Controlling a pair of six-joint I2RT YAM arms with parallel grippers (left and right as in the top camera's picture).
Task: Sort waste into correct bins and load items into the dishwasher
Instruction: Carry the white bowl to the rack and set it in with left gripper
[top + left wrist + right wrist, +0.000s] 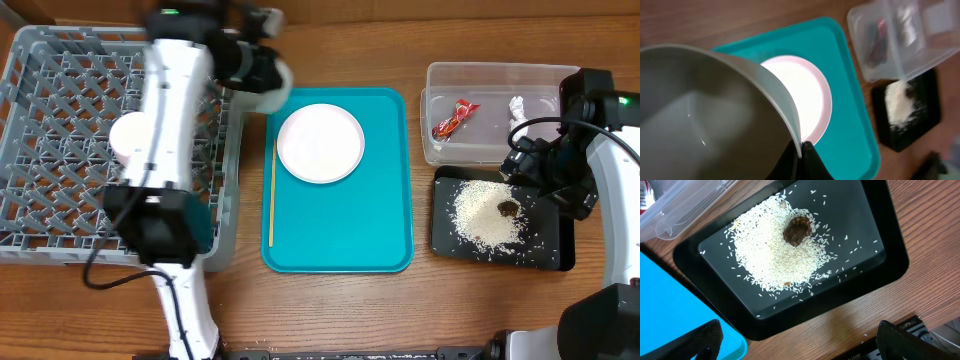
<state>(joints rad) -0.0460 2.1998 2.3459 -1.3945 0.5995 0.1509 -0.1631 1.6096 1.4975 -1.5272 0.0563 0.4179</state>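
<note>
One grey bowl [705, 110] — in left gripper [801, 150]

1. Overhead: high above, facing straight down on the whole brown wooden table [330, 310].
2. Left wrist: close behind the left pincer [801, 150], tilted past a grey round bowl [700, 110] toward the round white plate [810, 95], which overhead shares.
3. Right wrist: close above the black rectangular rice tray [867, 272] ahead of the right pincer [799, 330], shared likewise.

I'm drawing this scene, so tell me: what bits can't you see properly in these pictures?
- Overhead: the left gripper and its grey bowl are motion-blurred.
- Left wrist: the bowl hides part of the white plate; the clear bin's contents are out of focus.
- Right wrist: the fingers of the right gripper are cut off by the bottom edge; the brown lump on the rice is unidentifiable.
</note>
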